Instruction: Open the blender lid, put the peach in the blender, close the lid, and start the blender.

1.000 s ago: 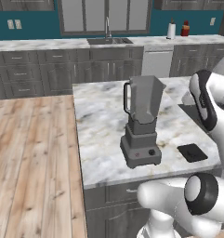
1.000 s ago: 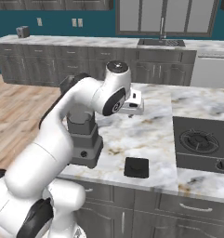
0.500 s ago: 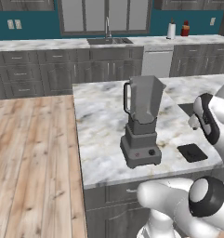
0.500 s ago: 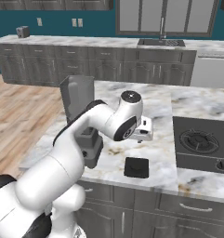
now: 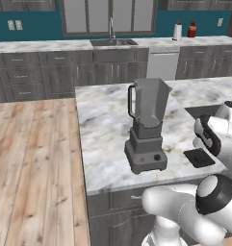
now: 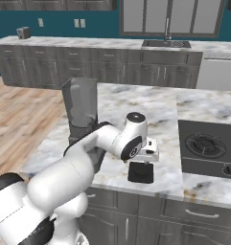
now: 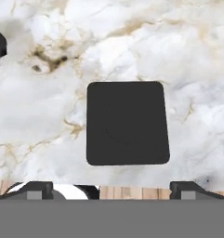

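**Lid flat on the desk, end effector hanging over it**

You have the blender lid (image 7: pixel 127 123) lying flat on the marble desk (image 5: pixel 103 139), off the jar. In the hand view it is a dark, nearly square cap with rounded corners. Its sides are so close to equal that you cannot call a long axis; its edges run square to the frame of that view. It sits near the front edge of the desk, to the right of the blender (image 5: pixel 146 127) in the left base view and well apart from it.

The blender stands upright near the front edge of the desk, toward its left end. Its jar is open at the top, with the side handle on the left in the left base view. The knob and the small red button on its dark base face the front of the desk, toward you.

Your end effector (image 6: pixel 148 154) hangs just above the lid (image 6: pixel 140 172) in the right base view, pointing down at it. In the hand view the two finger tips (image 7: pixel 33 188) sit wide apart, one at each lower corner, spread wider than the lid. They hold nothing and do not touch it.

A cooktop (image 6: pixel 208 148) is set into the desk, just right of the lid in the right base view.
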